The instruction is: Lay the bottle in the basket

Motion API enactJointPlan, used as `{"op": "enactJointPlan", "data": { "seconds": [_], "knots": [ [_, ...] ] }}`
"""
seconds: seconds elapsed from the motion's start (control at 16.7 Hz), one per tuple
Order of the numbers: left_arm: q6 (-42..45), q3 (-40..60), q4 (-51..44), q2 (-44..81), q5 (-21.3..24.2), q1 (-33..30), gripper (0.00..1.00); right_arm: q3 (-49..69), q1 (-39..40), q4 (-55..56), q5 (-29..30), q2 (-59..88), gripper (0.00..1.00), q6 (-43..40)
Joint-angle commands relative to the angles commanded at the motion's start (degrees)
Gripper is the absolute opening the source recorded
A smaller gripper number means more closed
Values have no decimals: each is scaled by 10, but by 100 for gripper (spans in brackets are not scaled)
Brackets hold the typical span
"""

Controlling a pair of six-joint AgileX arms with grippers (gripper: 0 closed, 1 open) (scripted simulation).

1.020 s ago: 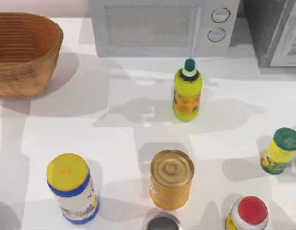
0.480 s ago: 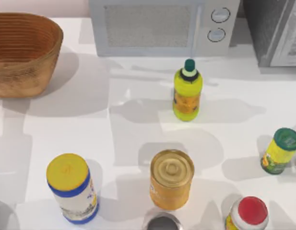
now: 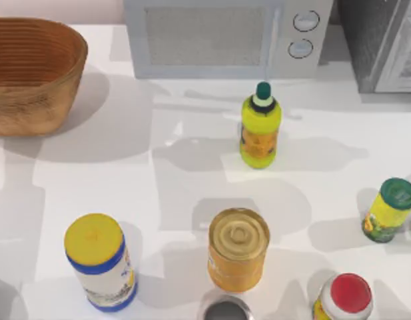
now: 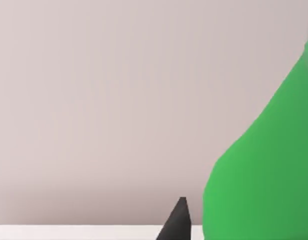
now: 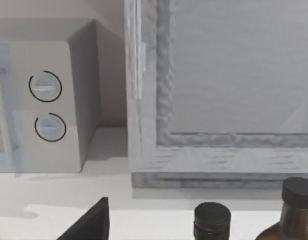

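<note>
The bottle [image 4: 266, 165], smooth green plastic, looms very close in the left wrist view with a bare wall behind it. My left gripper [image 4: 206, 225] is shut on it; one dark fingertip [image 4: 177, 222] shows right beside the green body. The basket [image 3: 73, 41], round light-brown wicker, stands at the table's back left corner in the top view with nothing showing inside it. A dark edge of my right gripper [image 5: 91, 222] appears in the right wrist view, facing the back right of the table.
A microwave [image 3: 218, 37] stands at the back centre. On the table are a yellow bottle with a dark green cap [image 3: 260, 130], an orange can [image 3: 238, 248], a yellow-lidded canister [image 3: 98, 260], a green-lidded jar [image 3: 390, 210] and a red-lidded jar [image 3: 345, 298]. Two brown bottles [image 5: 212, 222] stand near a white cabinet [image 5: 233, 75].
Arm shadows on the tabletop have drifted and changed shape. The basket and everything standing on the table have stayed where they were.
</note>
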Motion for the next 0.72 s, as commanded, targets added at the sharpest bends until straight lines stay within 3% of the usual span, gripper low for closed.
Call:
{"op": "enactJointPlan", "data": {
  "seconds": [0.36,0.72],
  "knots": [
    [0,0,0,0,0,0,98,0,0,0,0,0,100,0],
    [0,0,0,0,0,0,100,0,0,0,0,0,100,0]
  ]
}}
